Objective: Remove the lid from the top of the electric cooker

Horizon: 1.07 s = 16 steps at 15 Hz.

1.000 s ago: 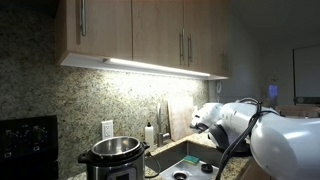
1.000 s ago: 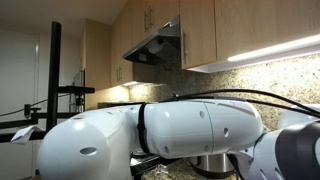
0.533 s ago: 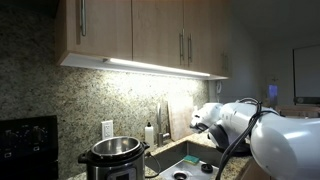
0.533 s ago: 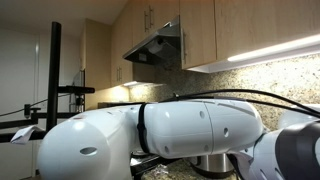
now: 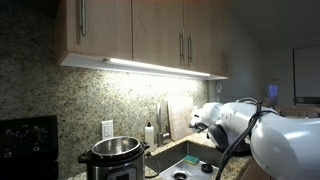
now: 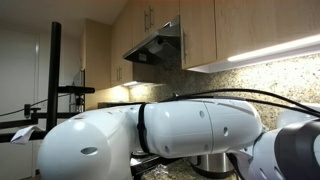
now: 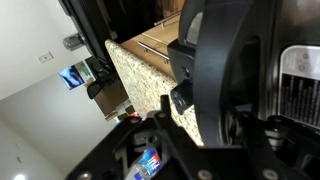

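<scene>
The electric cooker [image 5: 112, 157] stands on the counter at the lower left in an exterior view, a steel cylinder with black trim. Its top shows a bare shiny rim with nothing on it. In the wrist view a big black round shape, apparently the lid [image 7: 225, 70], stands on edge right against my gripper [image 7: 205, 125]. The gripper's dark frame crosses the bottom of that view. The fingers merge with the black lid, so I cannot tell whether they are shut on it. My white arm [image 5: 245, 125] reaches in from the right, and the gripper is partly hidden in one exterior view and out of sight in the other.
A sink [image 5: 190, 160] with a faucet [image 5: 163, 115] lies beside the cooker. A soap bottle [image 5: 150, 133] stands behind it. A black boxy appliance [image 5: 25, 145] sits far left. Cabinets [image 5: 140, 30] hang overhead. The arm [image 6: 170, 130] fills an exterior view.
</scene>
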### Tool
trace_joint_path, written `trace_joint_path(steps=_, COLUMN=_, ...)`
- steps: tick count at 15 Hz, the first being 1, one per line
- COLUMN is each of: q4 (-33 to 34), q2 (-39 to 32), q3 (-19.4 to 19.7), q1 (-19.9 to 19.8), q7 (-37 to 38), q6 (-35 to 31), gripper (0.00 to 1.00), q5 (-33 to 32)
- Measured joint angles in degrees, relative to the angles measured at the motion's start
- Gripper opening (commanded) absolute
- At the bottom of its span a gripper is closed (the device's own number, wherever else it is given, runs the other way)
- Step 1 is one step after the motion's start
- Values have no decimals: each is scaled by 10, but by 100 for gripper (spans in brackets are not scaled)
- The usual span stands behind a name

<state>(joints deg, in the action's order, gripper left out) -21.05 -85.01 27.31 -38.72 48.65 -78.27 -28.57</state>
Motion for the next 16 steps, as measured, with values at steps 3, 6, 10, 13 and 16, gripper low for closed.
trace_joint_path(steps=3, q4=0, q2=1, q3=8, q1=0, q7=0, q6=0, gripper=98, q5=0)
trace_joint_path(steps=6, q4=1, q2=3, q3=12, q1=0, q7=0, q6=0, gripper=100, q5=0)
trace_joint_path(steps=10, q4=2, q2=4, q3=14, q1=8, q7=0, q6=-13, gripper=100, q5=0)
trace_joint_path(steps=13, q4=1, q2=3, q3=16, q1=20, q7=0, q6=-15, gripper=100, q5=0)
trace_joint_path(steps=16, q4=0, q2=2, q3=22, q1=29, q7=0, q6=-15, gripper=100, q5=-1)
